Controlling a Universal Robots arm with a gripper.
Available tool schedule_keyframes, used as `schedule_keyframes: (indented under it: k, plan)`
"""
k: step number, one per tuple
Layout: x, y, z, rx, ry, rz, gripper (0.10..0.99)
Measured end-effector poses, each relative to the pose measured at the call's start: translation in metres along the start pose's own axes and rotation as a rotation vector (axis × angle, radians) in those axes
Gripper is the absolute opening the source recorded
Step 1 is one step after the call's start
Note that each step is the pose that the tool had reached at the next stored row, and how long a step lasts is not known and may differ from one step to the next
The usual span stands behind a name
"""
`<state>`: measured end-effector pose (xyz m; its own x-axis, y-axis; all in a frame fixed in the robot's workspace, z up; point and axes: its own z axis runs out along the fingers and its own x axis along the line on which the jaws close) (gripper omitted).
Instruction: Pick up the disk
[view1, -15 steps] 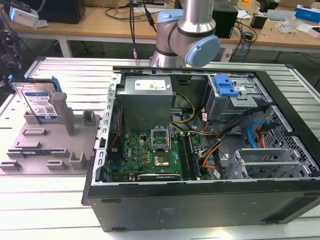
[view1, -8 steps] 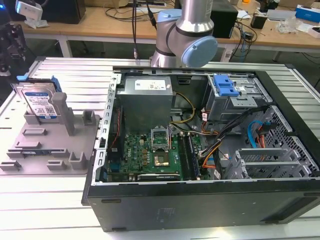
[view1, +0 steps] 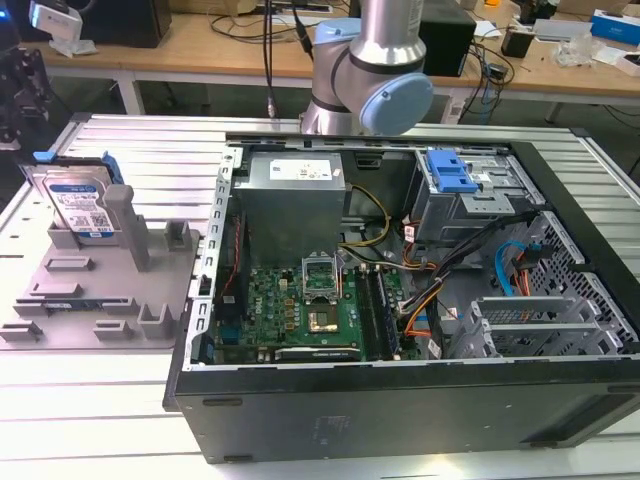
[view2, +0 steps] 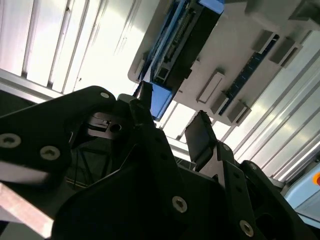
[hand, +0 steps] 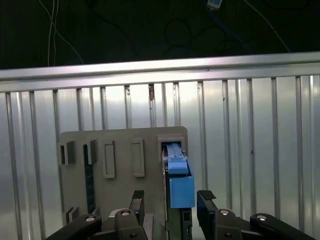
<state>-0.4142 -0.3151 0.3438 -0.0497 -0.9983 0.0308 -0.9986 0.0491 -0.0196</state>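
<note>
Stood on edge in a slot of the grey holder (view1: 100, 300) at the exterior view's upper left, the disk (view1: 80, 205) presents its blue-railed edge to the gripper (hand: 171, 200), whose fingers (hand: 206, 199) are spread apart to straddle it, apparently not yet touching.

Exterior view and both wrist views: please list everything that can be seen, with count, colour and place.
Silver slatted metal table: one, silver, exterior view's foreground.
Open black metal computer case: one, black, on the table.
Grey plastic holder plate: one, grey, on the table beside the case.
Flat rectangular silver metal disk: one, silver with white-and-blue label and blue rails, upright in the holder plate.
Grey metal power supply box: one, grey, inside the case.
Green circuit board: one, green, on the case floor.
Grey metal drive cage: one, grey with blue latch, inside the case.
Robot arm: one, silver and light blue, behind the case.
Black pincer: one, black, open, facing the disk in the first wrist view.
</note>
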Motion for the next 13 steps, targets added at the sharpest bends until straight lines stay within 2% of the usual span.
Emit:
schedule_keyframes:
  k: [3, 13]
  plan:
    - [-0.0013, 0.0021, 0.0034, 0.0, 0.0001, -0.006, 0.541]
    - [-0.0017, 0.0028, 0.0154, 0.0, -0.0002, -0.021, 0.541]
